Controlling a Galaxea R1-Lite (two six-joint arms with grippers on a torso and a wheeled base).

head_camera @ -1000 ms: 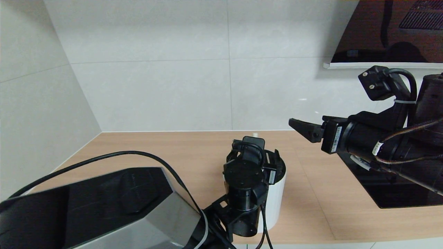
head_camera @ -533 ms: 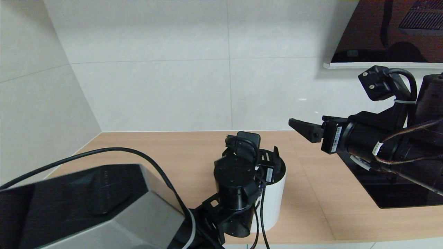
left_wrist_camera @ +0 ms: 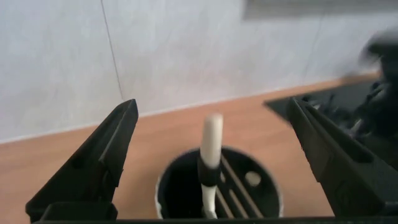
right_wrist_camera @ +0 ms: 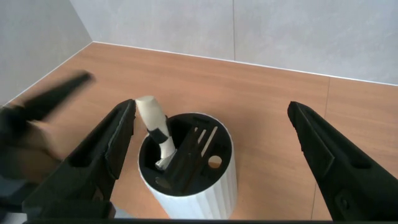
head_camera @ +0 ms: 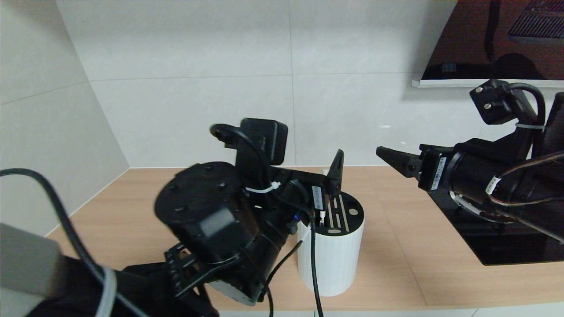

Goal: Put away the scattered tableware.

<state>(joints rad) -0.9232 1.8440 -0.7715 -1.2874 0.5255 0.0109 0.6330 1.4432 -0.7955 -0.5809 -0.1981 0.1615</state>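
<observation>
Close before you, your left end effector (left_wrist_camera: 212,106) hangs wide open just above the white holder (head_camera: 330,259), which stands on the tabletop (head_camera: 396,246). A pale-handled utensil (right_wrist_camera: 152,115), perhaps a knife, leans in the holder's dark compartment beside the slots. Farther right, your right end effector (right_wrist_camera: 211,107) hangs raised, fingers spread, near the cooktop (head_camera: 484,246).

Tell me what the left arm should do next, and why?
Probably draw the left gripper up and back, clear of the white holder. Its jaws stand open and empty, and the white-handled utensil already stands inside the holder.
</observation>
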